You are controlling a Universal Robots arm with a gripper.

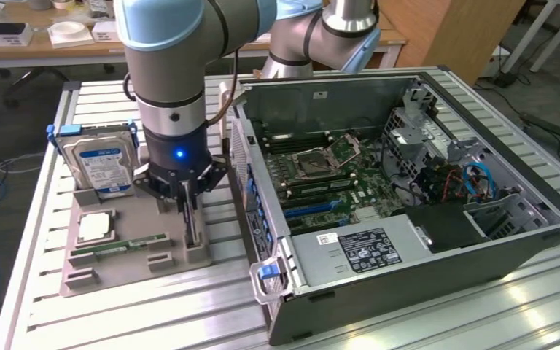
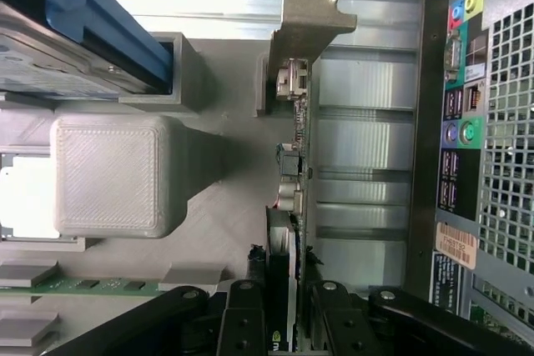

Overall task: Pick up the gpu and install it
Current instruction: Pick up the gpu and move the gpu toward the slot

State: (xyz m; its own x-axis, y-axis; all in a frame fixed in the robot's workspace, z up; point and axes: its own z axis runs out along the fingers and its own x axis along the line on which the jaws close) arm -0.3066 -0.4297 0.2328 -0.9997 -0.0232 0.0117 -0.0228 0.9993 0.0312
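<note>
**A:** What is the hand doing?

**B:** The hand (image 1: 189, 210) is closed to a narrow gap on the gpu (image 1: 193, 235). In the wrist view its black fingers (image 2: 246, 323) sit against both faces of the card (image 2: 294, 172).

**A:** And where is the card?

**B:** It stands on edge in a slot of the grey holder (image 1: 125, 273). Its metal bracket (image 2: 310, 14) is at the end away from the hand.

**A:** What is around it?

**B:** All of this is in the exterior view, measured from the hand. The hard drive (image 1: 103, 164) stands upright in the holder at ten o'clock. A square processor chip (image 1: 95, 227) lies flat at about nine. The green memory stick (image 1: 125, 246) lies at eight.

**A:** Where is the computer?

**B:** The open computer case (image 1: 513, 240) lies on its side at three o'clock, just beside the holder. Its motherboard (image 1: 329, 179) faces up. The holder and the case both rest on the slatted metal counter (image 1: 163, 317).
</note>
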